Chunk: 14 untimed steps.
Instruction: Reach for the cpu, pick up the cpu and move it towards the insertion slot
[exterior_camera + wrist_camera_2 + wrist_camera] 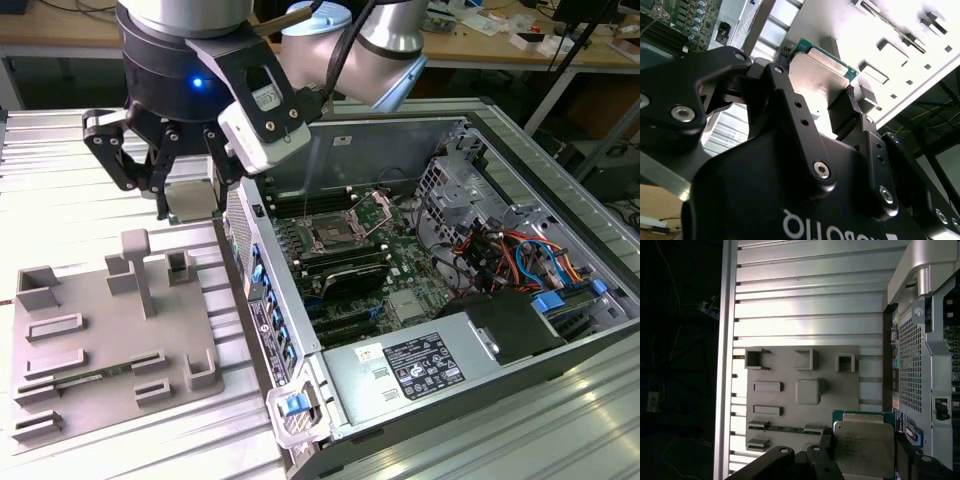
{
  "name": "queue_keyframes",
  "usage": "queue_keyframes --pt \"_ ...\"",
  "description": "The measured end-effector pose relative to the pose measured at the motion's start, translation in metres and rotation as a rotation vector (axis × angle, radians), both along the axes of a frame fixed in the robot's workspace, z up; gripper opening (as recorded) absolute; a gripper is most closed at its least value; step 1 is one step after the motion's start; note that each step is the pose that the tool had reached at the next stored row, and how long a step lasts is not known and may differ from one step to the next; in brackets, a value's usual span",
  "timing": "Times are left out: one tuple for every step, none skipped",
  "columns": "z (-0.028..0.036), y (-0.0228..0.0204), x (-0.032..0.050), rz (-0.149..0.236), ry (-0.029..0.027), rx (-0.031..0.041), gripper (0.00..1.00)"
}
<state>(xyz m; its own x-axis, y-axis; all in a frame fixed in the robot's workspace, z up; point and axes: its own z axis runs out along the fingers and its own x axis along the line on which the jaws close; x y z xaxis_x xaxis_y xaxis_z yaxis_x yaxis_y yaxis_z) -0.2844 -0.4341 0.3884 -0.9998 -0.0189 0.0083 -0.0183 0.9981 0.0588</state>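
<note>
The claw (pixel 180 190) is clamped on the cpu (pixel 820 75), holding it in the air over the grey tray's (pixel 840 385) corner beside the open computer case (pixel 380 150). The insertion slot (pixel 330 237) sits well apart on the motherboard.

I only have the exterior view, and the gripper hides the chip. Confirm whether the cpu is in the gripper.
Observer: In the second wrist view the gripper is shut on the cpu, clamping two opposite edges.
Operator: Tell me how it is turned.
Observer: Its silvery metal top faces the gripper's body, and a green rim shows at one edge.
Operator: Place it against the tray.
Observer: In the first wrist view it hangs over the grey tray's side nearest the computer case.
</note>
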Motion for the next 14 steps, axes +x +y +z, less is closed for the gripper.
queue_keyframes --pt "0.0000 0.0000 0.0014 0.000 0.0000 0.0001 0.55" --pt "0.0000 0.0000 0.0024 0.000 0.0000 0.0002 0.55" --pt "0.0000 0.0000 0.0039 0.000 0.0000 0.0003 0.55" --pt "0.0000 0.0000 0.0053 0.000 0.0000 0.0004 0.55" --pt "0.0000 0.0000 0.0071 0.000 0.0000 0.0002 0.55" --pt "0.0000 0.0000 0.0086 0.000 0.0000 0.0003 0.55" --pt "0.0000 0.0000 0.0102 0.000 0.0000 0.0002 0.55" --pt "0.0000 0.0000 0.0118 0.000 0.0000 0.0003 0.55" --pt "0.0000 0.0000 0.0138 0.000 0.0000 0.0003 0.55" --pt "0.0000 0.0000 0.0150 0.000 0.0000 0.0003 0.55" --pt "0.0000 0.0000 0.0173 0.000 0.0000 0.0003 0.55" --pt "-0.0001 0.0000 0.0194 0.000 0.0000 0.0004 0.55" --pt "0.0000 0.0000 0.0205 0.000 0.0000 0.0003 0.55" --pt "0.0000 0.0000 0.0218 0.000 0.0000 0.0003 0.55"
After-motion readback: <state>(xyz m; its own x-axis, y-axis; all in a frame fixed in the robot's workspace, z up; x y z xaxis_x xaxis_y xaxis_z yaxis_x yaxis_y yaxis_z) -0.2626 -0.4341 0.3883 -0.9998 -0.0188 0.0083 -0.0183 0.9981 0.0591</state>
